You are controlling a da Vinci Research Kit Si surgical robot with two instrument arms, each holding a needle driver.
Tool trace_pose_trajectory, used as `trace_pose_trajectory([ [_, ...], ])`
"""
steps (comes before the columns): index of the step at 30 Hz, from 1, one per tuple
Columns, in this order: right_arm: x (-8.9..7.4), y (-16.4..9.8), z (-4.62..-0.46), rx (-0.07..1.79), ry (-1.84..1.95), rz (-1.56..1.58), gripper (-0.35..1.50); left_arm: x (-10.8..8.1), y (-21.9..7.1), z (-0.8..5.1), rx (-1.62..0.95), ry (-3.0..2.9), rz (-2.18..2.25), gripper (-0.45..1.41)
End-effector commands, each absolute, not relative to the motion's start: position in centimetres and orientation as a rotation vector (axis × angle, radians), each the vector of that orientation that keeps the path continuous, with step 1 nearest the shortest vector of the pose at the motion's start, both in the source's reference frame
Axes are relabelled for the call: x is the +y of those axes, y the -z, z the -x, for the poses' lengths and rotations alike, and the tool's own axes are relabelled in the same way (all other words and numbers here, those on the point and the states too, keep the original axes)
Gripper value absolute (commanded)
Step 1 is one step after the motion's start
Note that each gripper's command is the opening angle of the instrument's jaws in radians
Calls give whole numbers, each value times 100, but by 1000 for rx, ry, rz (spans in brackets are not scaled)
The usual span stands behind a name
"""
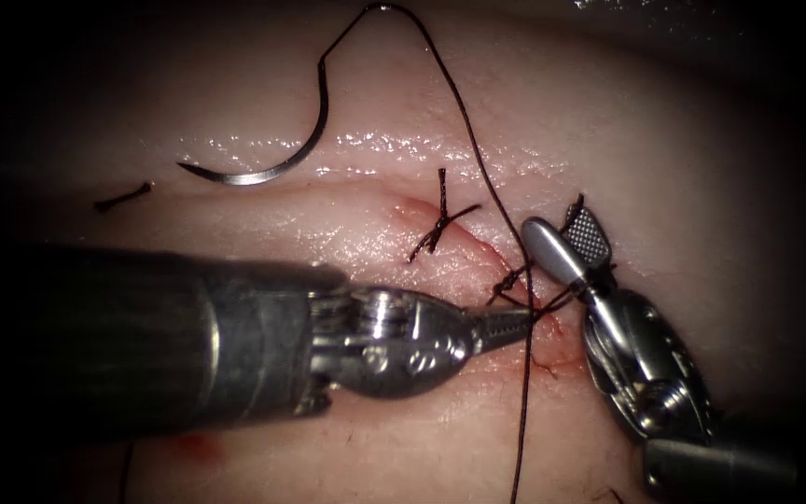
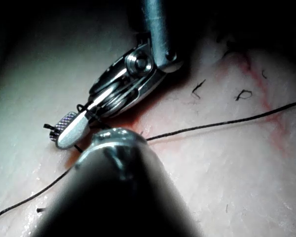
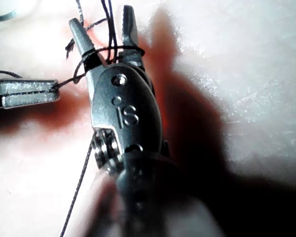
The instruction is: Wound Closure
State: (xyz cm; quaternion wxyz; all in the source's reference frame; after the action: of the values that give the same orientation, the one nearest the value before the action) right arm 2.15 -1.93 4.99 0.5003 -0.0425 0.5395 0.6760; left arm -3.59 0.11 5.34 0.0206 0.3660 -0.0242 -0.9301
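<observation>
Endoscope view: the left gripper (image 1: 526,320) pinches the thread (image 1: 474,159) at the cut (image 1: 478,245), the right gripper (image 1: 566,238) gapes with thread looped round it, the needle (image 1: 272,154) lies free on the tissue (image 1: 664,140); steady tension seems wise.

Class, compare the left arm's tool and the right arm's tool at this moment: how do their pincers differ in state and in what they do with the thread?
The left pincer is shut on the thread beside the cut; the right pincer stands open, with thread looped around it. The left tool lies level from the left; the right tool points up from lower right. Neither holds the needle, which lies free on the tissue.
</observation>
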Motion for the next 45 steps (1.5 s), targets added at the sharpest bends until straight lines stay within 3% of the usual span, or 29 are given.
trace_pose_trajectory([
  [1,-195,-504,-223,1304,-1632,97,46,11,-539,363,-75,2883,-1135,-45],
  [3,-196,-502,-224,1304,-1632,95,-25,12,-540,362,-73,2882,-1136,-45],
  [4,-197,-501,-224,1303,-1633,95,-35,12,-540,362,-73,2881,-1137,-45],
  [28,-209,-456,-256,1213,-1348,287,-35,131,-588,315,37,3018,-1033,-45],
  [45,-231,-468,-274,1185,-1262,213,-35,247,-611,311,153,3105,-1056,-45],
])
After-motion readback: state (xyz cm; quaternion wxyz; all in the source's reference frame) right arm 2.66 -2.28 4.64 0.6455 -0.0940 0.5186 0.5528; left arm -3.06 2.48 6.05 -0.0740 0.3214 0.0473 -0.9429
